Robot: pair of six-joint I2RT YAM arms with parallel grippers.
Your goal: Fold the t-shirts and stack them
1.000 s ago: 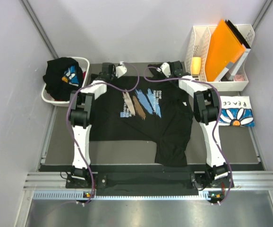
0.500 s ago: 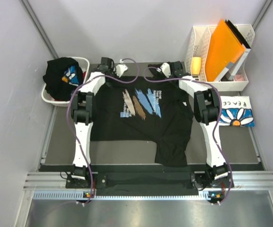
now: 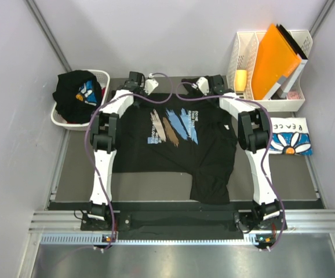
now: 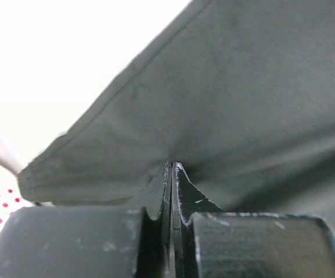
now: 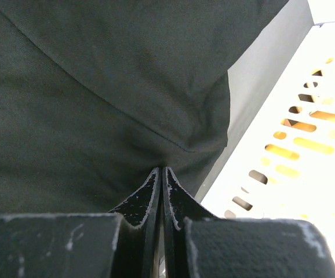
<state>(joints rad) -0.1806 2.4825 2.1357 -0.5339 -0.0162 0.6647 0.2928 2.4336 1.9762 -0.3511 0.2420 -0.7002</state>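
Observation:
A black t-shirt (image 3: 173, 145) with a blue, white and tan brush-stroke print lies spread on the dark mat, its near sleeve spread flat toward the near edge. My left gripper (image 3: 133, 91) is at its far left hem corner. In the left wrist view the left gripper (image 4: 171, 166) is shut, pinching black cloth (image 4: 243, 104) at its tips. My right gripper (image 3: 215, 92) is at the far right shoulder. The right wrist view has the right gripper (image 5: 161, 169) shut on a fold of the same shirt (image 5: 98, 87). A folded white daisy tee (image 3: 289, 136) lies at the right.
A white laundry basket (image 3: 60, 119) at the far left holds another crumpled black tee (image 3: 75, 92). A white file rack (image 3: 269, 104) with an orange folder (image 3: 275, 55) stands at the far right, its slotted wall (image 5: 295, 150) close beside my right gripper. Grey walls enclose the table.
My left gripper has shifted a little to the right, tugging the shirt's left hem corner with it. The right arm has stayed put.

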